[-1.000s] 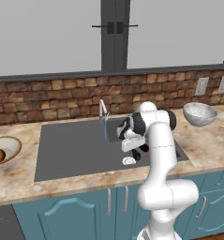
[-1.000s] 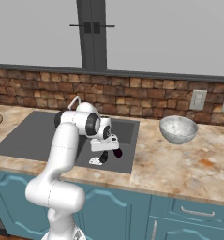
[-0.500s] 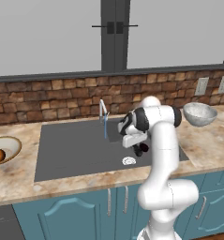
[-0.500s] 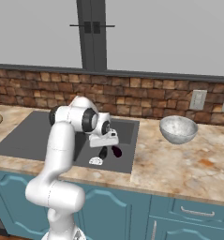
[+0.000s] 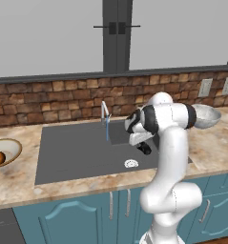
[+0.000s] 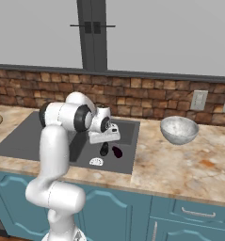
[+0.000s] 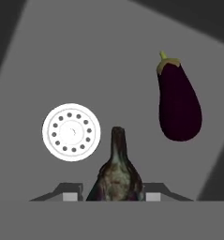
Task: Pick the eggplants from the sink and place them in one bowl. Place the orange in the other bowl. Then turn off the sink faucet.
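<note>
Left base view: the gripper [image 5: 145, 147] hangs over the sink [image 5: 72, 152] at 3 o'clock of the faucet [image 5: 105, 114].

Right base view: it grips one eggplant [image 6: 104, 148] — the other eggplant [image 6: 117, 151] lies at its 4 o'clock.

Hand view: jaws closed on the held one — drain [image 7: 71, 132] at 10 o'clock.

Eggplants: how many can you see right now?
2. One eggplant is clamped in the gripper above the sink; the other eggplant lies on the sink floor beside the drain.
</note>
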You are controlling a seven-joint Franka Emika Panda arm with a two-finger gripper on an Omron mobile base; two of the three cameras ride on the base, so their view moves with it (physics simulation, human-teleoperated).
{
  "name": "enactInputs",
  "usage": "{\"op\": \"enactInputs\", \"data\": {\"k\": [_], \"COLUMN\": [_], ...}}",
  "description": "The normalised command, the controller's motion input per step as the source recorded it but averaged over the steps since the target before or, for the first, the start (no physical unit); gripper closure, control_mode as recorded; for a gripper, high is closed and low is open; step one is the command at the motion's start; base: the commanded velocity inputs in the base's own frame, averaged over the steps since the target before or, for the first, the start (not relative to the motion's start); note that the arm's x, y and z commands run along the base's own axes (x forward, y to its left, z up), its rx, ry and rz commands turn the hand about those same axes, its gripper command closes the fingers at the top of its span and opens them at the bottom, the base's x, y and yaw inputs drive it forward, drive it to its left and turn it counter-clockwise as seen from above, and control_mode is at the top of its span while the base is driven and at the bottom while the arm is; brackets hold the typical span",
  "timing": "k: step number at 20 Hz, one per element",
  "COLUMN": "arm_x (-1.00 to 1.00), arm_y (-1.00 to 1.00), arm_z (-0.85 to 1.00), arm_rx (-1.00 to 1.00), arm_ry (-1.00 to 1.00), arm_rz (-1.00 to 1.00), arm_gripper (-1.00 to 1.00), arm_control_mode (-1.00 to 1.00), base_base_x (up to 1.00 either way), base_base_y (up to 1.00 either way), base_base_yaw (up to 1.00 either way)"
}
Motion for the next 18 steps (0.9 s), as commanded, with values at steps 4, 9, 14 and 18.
{"op": "enactInputs", "data": {"k": [4,9,14,18], "arm_x": [-0.40,-0.37,-0.31,-0.30], "arm_y": [-0.16,-0.20,-0.20,-0.20], "arm_z": [0.70,0.72,0.76,0.72], "arm_rx": [0.00,0.00,0.00,0.00], "arm_ry": [-0.14,-0.13,-0.14,-0.15], "arm_rz": [0.00,0.00,0.00,0.00], "arm_gripper": [1.00,1.00,1.00,1.00], "arm_control_mode": [-1.00,-1.00,-1.00,-1.00], "base_base_x": [0.00,0.00,0.00,0.00], "base_base_y": [0.00,0.00,0.00,0.00], "base_base_yaw": [0.00,0.00,0.00,0.00]}}
